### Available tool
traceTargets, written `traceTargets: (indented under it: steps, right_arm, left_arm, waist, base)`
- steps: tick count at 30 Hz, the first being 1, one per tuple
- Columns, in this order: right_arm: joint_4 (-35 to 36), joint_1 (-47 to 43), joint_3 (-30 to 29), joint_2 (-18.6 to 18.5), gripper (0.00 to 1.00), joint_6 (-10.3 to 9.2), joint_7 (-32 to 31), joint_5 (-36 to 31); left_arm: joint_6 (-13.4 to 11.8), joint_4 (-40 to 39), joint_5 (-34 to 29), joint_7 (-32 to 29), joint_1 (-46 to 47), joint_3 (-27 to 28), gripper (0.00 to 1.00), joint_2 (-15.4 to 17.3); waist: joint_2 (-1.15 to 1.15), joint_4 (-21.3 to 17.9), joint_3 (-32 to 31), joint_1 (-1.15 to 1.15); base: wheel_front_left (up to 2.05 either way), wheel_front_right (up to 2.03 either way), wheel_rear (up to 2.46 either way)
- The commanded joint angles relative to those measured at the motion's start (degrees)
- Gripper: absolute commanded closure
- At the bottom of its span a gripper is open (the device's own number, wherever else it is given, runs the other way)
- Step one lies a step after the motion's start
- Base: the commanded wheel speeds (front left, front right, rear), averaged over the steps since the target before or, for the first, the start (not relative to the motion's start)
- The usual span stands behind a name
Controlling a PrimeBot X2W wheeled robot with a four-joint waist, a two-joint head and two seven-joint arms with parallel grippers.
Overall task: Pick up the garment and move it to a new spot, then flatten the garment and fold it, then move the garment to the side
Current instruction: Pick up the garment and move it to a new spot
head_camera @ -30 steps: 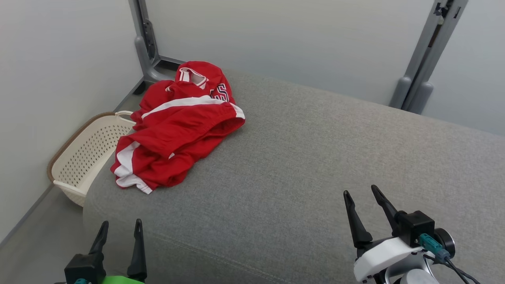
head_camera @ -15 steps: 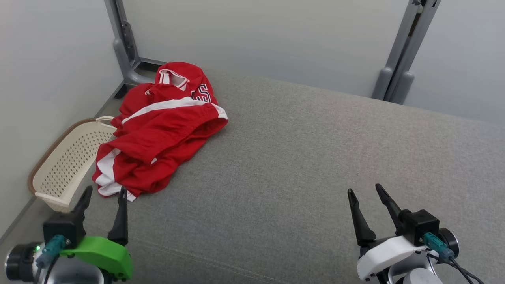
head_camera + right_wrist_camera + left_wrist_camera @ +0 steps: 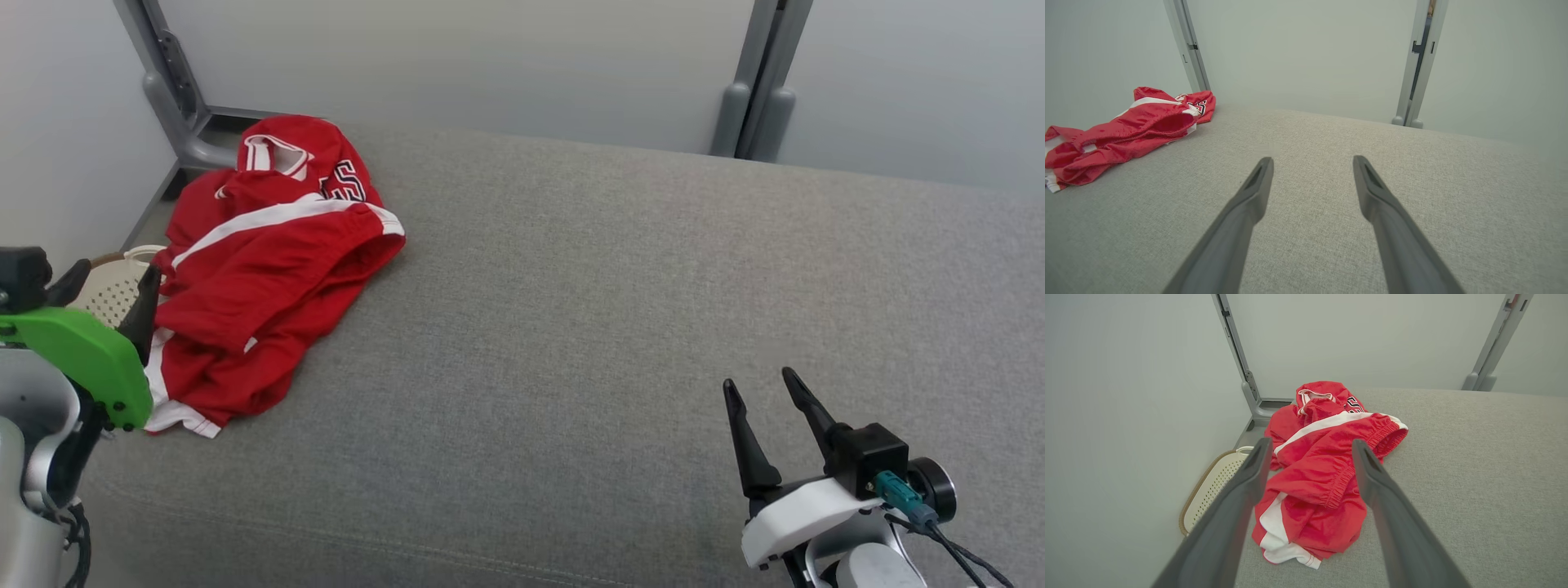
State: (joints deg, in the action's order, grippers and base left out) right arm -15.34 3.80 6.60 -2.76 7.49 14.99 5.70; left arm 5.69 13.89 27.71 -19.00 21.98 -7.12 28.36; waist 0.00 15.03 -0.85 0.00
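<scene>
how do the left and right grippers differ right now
The left gripper is green behind its fingers; the right gripper is white there. The left gripper points at the red garment from close by; the right gripper sits over bare grey cushion, well away from it. Both are open and empty.

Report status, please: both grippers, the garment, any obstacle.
Left gripper open, empty, beside the garment. Right gripper open, empty, over the grey cushion. Garment crumpled, not yet lifted. Basket on floor beside it; path looks free.
</scene>
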Motion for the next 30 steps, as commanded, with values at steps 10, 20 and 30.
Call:
traceTargets:
  steps: [10,20,30]
  right_arm:
    - [3.0,3.2,-1.4,-0.2,0.00,0.00,-1.9,-4.1]
    - [4.6,4.8,-1.3,-0.4,0.00,0.00,-2.3,-5.4]
    - [6.2,6.3,-0.8,-1.4,0.00,0.00,-2.9,-5.6]
  left_arm:
    - [1.5,9.9,1.2,-5.6,8.5,-4.1,0.00,4.8]
    - [1.7,15.0,3.4,-5.9,11.1,-6.1,0.00,5.6]
    - [1.8,16.8,6.9,-5.9,11.5,-8.9,0.00,6.5]
  waist:
    - [0.00,-6.3,10.9,0.00]
    - [0.00,-7.2,16.8,0.00]
    - [0.00,-7.6,21.1,0.00]
  base:
    - [0.00,0.00,0.00]
    - [0.00,0.00,0.00]
    - [0.00,0.00,0.00]
